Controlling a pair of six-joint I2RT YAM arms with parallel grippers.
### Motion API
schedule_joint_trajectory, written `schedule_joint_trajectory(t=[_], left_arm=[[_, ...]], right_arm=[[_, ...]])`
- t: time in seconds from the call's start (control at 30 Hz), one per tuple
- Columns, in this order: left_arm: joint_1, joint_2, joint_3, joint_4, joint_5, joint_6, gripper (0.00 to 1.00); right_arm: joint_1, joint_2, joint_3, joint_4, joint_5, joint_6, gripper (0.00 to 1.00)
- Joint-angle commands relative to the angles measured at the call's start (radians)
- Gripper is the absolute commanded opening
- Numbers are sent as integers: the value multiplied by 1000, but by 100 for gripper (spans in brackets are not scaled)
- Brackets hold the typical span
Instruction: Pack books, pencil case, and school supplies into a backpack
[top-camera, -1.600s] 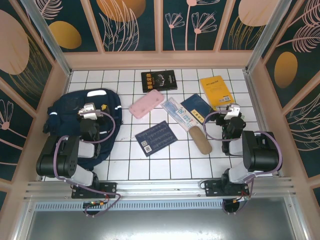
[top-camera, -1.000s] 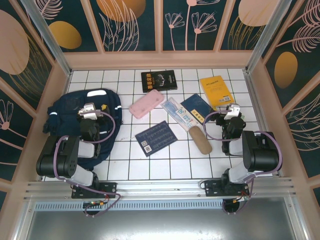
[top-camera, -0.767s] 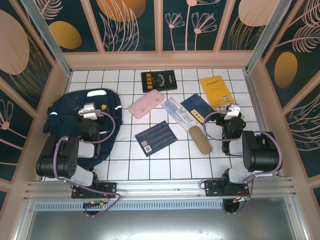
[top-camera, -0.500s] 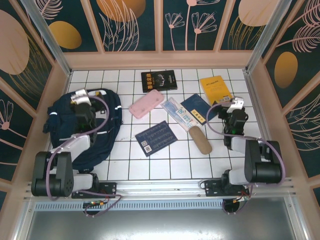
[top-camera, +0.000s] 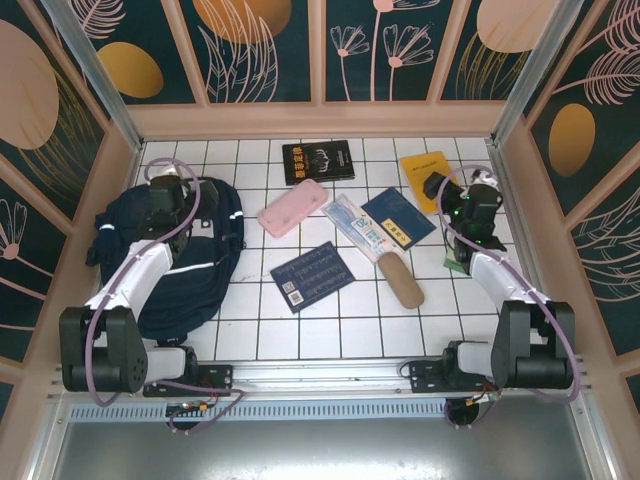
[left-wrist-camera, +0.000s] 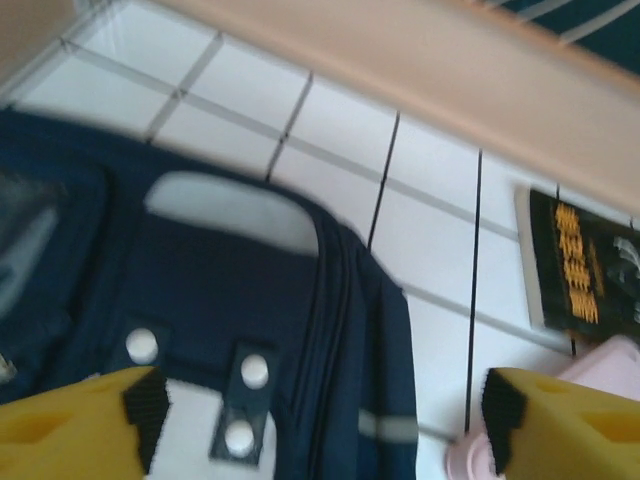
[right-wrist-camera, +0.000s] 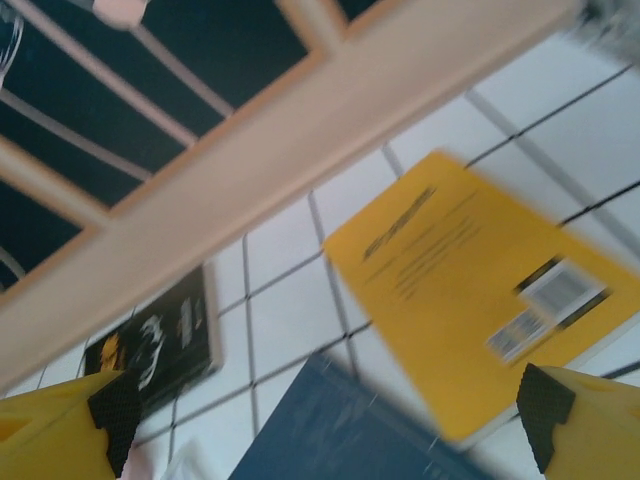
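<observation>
Over the tiled table (top-camera: 330, 320), left pincer (left-wrist-camera: 325, 415) and right pincer (right-wrist-camera: 330, 415) gape empty; yellow book (right-wrist-camera: 470, 300) blurred.

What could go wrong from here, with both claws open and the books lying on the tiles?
1. The yellow book lies flat on the tiles, right beside the navy book. The open right claw may slip off its thin edge or shove the navy one.
2. Under the open left claw, the backpack shows no gap along its zip. If it is shut, nothing can go in yet.
</observation>
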Motion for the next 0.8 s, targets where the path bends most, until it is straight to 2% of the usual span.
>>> schedule_joint_trajectory(t=[0.0, 0.23, 0.4, 0.6, 0.77], left_arm=[[-5, 51, 8, -133, 116, -18, 76], [-54, 190, 72, -214, 67, 32, 73], [-71, 338, 231, -226, 3, 23, 73], [-88, 592, 491, -343, -72, 10, 66], [-104, 742, 640, -431, -140, 5, 62]], right_arm=[[107, 5, 23, -67, -11, 21, 99], [302, 47, 44, -84, 31, 15, 99], [412, 134, 105, -122, 61, -11, 99], [484, 193, 142, -145, 93, -5, 99], [503, 197, 149, -174, 123, -2, 99]])
